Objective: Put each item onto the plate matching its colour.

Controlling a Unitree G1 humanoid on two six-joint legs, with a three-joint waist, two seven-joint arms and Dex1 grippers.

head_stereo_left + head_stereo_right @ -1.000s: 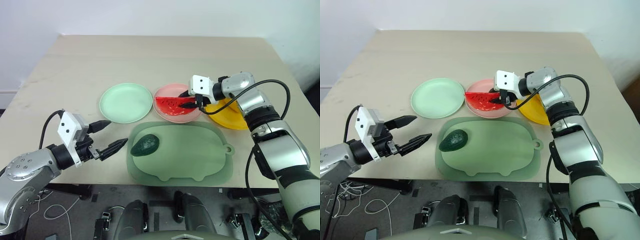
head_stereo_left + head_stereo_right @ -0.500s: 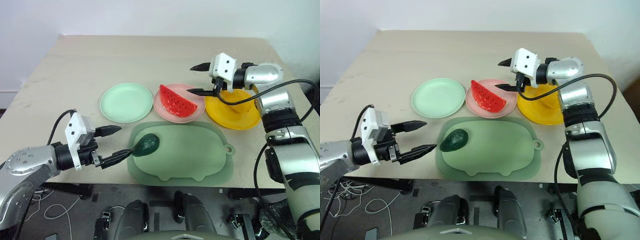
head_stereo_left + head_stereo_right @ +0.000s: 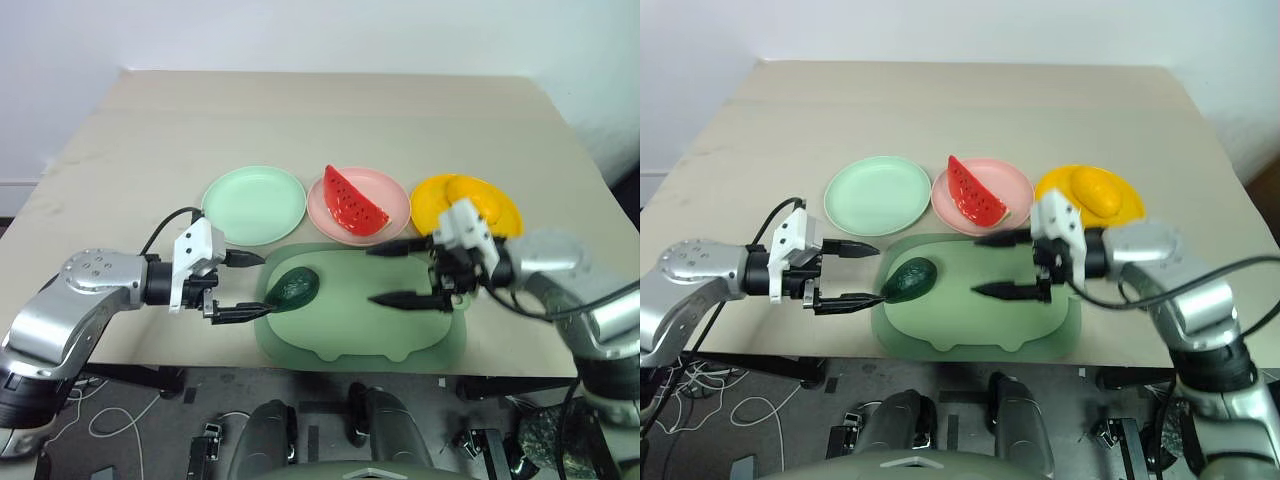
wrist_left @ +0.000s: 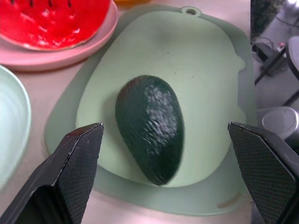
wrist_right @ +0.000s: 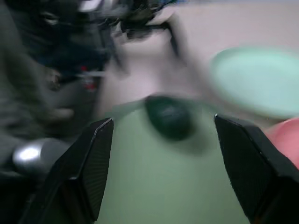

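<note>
A dark green avocado lies on the left end of a pale green pig-shaped tray at the near edge of a beige table, with the left gripper reaching in toward it from the left. The two black fingers of that claw stand wide apart, one tip by the tray's far left edge and the other low against the avocado's near side (whether it actually touches the fruit cannot be told from the head views). In the left wrist view the avocado lies straight ahead between the spread fingers, neither pad pressing it.

The right gripper hangs over the middle of the tray, to the right of the avocado and apart from it, pointing leftward. Its fingers are spread as well, with nothing between them. The right wrist view shows the avocado ahead of those fingers, lying on the tray.

Beyond the tray, three round plates sit in a row. The mint green plate on the left is bare. The pink plate in the middle holds the red watermelon wedge, seeds showing (it leans on its rind edge). The yellow-orange plate on the right carries the yellow-orange mango. Both claws are well short of that row.
</note>
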